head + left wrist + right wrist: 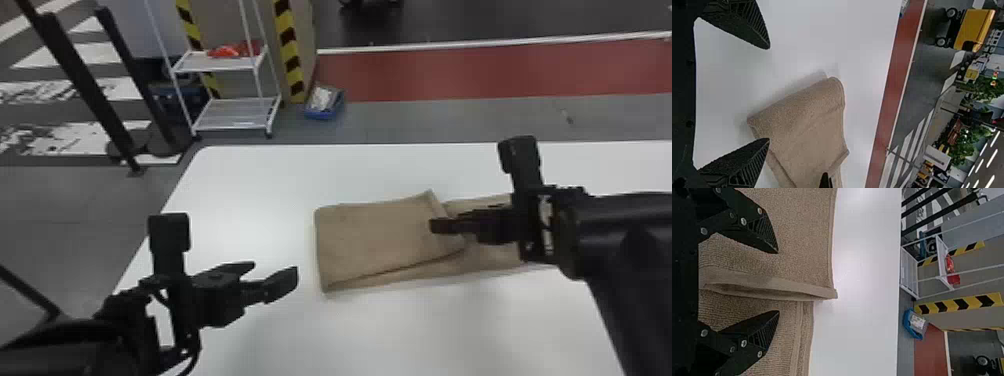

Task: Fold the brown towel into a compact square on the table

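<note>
So the brown towel (pixel 380 240) is laid on the white counter (pixel 250 175), kinda right of the middle of the head view, and it's been folded partway. The top layer is doubled over the left part, with its hem (pixel 445 215) slanted across the towel and a strip of the lower layer left showing along the near side. The rest is stretched out to the right, partly covered by the right arm.

The right tool (pixel 445 226) is held over the towel around that hem, fingers spread apart, nothing clamped. Whether the cloth is being touched can't really be told. The left tool (pixel 272 276) is parked over the counter to the left of the towel, also spread, nothing gripped. Behind the counter, some red stuff (pixel 232 50) is kept on a white rack (pixel 235 115), fwiw.
</note>
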